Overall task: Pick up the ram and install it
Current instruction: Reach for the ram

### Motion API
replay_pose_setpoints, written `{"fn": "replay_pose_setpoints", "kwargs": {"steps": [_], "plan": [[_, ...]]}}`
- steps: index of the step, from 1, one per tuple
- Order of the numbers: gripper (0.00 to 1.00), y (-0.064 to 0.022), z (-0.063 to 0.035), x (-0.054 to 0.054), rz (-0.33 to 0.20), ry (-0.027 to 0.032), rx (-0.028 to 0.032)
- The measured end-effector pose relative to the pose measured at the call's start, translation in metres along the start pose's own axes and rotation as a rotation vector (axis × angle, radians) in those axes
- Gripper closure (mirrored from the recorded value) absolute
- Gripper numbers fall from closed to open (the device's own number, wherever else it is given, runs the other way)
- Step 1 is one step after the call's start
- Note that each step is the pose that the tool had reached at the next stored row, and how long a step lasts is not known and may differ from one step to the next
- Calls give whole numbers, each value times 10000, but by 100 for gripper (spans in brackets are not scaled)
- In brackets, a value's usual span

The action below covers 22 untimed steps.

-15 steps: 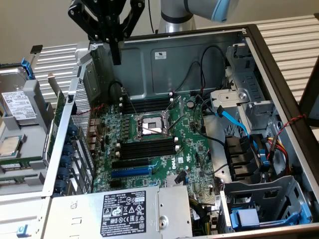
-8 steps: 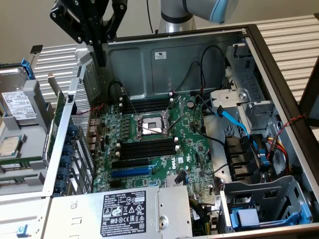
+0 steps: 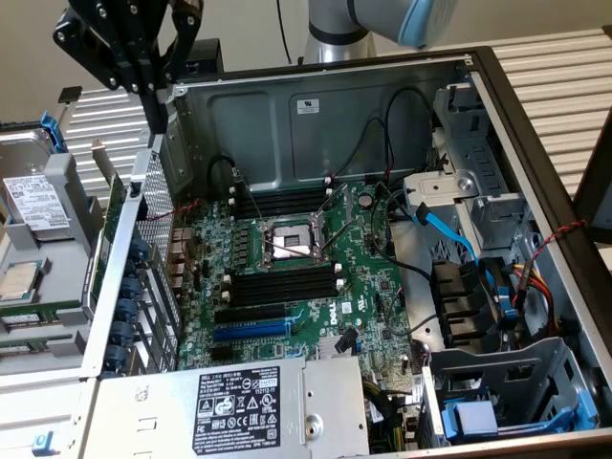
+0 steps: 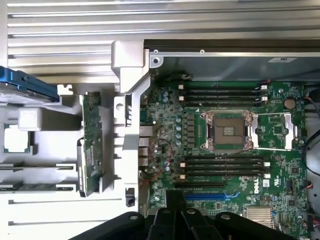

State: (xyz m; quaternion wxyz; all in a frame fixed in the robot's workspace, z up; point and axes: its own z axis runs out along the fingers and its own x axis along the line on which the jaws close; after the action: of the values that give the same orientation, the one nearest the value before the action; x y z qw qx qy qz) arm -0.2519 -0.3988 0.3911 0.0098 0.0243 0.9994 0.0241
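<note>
Open computer case (image 3: 535, 124) on a pale slatted surface (image 4: 60, 30), motherboard (image 3: 368, 287) exposed. The end effector (image 3: 158, 120) hangs clenched and empty above the case's wall at the exterior view's left; in the wrist view its dark fingers (image 4: 175, 205) meet over the blue expansion slot (image 4: 205, 196). The ram (image 4: 92, 145) sits in a grey holder just outside that wall, apart from the end effector. The exterior view gives its green face along its length, while the wrist view gives it as a thin, nearly edge-on strip (image 3: 114, 225). The black memory slots (image 3: 282, 284) flank the open processor socket (image 4: 227, 131). The exterior view adds the labelled power supply (image 3: 234, 402) and blue cable (image 3: 449, 229).
</note>
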Motion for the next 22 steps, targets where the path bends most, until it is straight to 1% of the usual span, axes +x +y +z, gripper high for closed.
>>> {"fn": "replay_pose_setpoints", "kwargs": {"steps": [22], "plan": [[89,-51,-5,988,-119,6,-1]]}}
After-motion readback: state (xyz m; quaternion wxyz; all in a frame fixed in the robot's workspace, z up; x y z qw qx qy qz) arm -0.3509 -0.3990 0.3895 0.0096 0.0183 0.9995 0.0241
